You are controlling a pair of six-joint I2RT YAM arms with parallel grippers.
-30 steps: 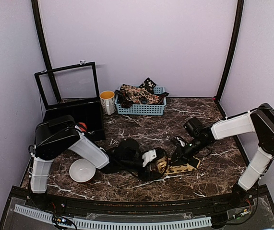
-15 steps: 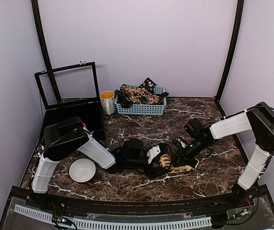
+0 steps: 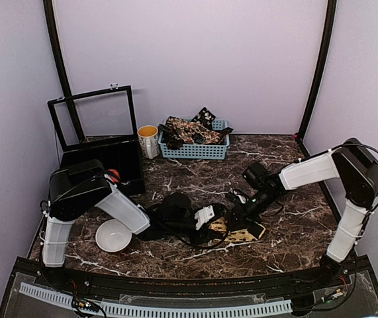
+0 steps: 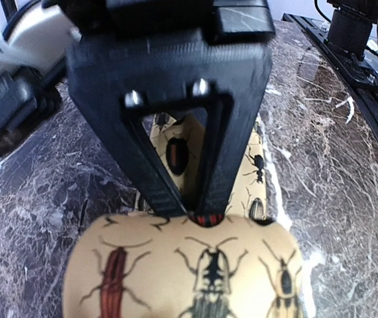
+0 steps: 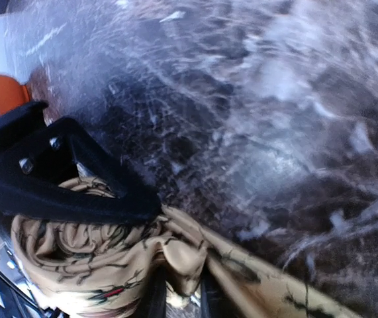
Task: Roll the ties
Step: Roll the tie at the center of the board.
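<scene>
Tan tie [image 3: 243, 233] clamped in left hand [image 3: 210, 222] and right hand [image 3: 237, 211], near front edge of table [image 3: 294, 246].

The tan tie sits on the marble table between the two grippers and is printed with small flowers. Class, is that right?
Not quite. The tan tie is printed with insects, not flowers, as the left wrist view shows. It does sit on the marble table between the left gripper and the right gripper.

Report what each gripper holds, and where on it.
Both hold the tan tie: left gripper pinches the top of its rolled fold, right gripper clamps a bunched stretch.
</scene>
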